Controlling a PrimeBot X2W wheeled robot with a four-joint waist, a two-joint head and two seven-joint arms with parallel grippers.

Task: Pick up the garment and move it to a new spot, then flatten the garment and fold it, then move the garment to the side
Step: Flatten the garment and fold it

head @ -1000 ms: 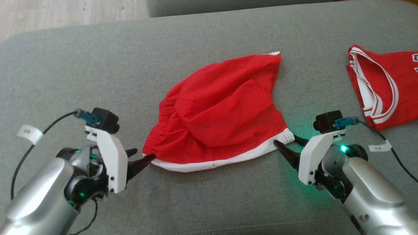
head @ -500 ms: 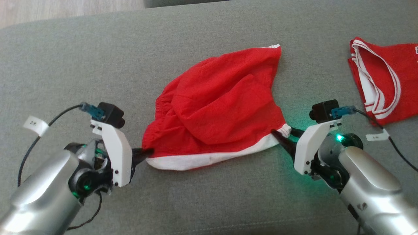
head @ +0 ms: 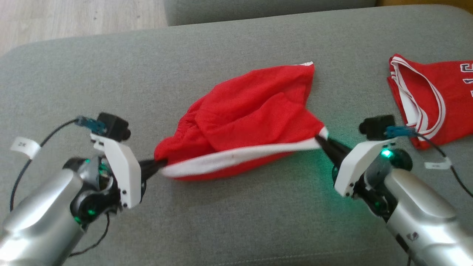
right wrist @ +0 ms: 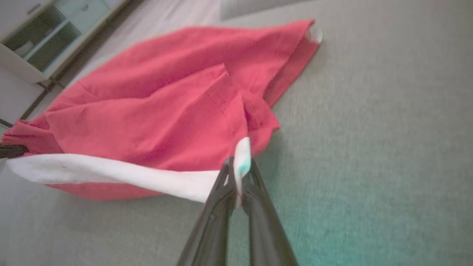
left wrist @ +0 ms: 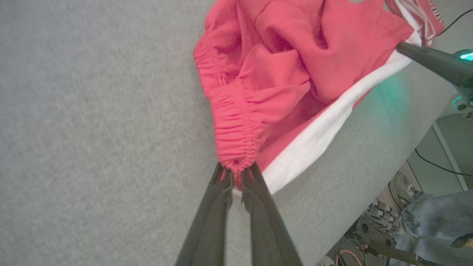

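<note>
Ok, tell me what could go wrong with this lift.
1. The left gripper pinches only a small gather of waistband on the red shorts, right at its fingertips; it may slip under tension.
2. The right gripper holds just a corner of the white hem; same risk.
3. The red jersey lies close to the right arm; a rightward move could drag it.

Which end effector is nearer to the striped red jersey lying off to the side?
Right. The right end effector, shut on one corner of the shorts, sits left of the jersey, apart from it; the left end effector grips the opposite corner, with the whole garment between.
</note>
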